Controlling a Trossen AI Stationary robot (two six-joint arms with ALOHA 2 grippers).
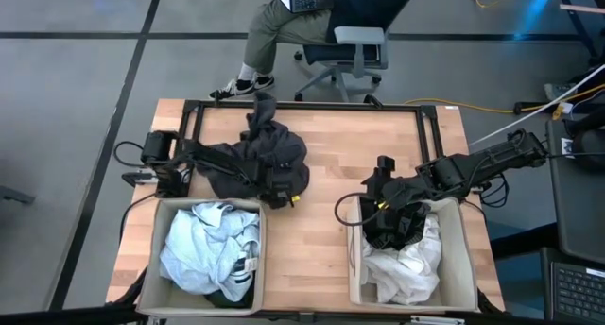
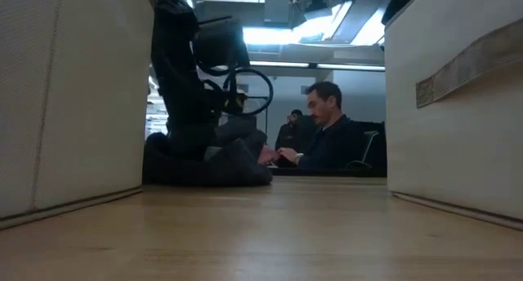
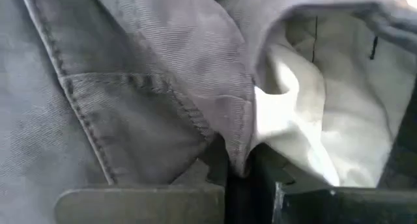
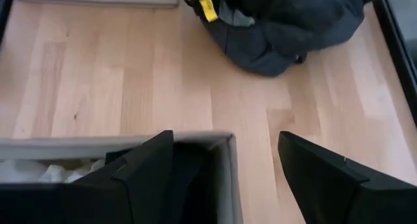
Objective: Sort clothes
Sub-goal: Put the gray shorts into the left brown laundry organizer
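A dark grey garment (image 1: pixel 257 155) lies crumpled in a heap at upper centre of the table (image 1: pixel 321 202), its stitched seams and pale lining showing. The left gripper (image 1: pixel 277 191) pinches a fold at its lower edge. Right of centre, the right gripper (image 1: pixel 386 212) hangs spread over the right bin (image 1: pixel 463 259), above black and white clothes.
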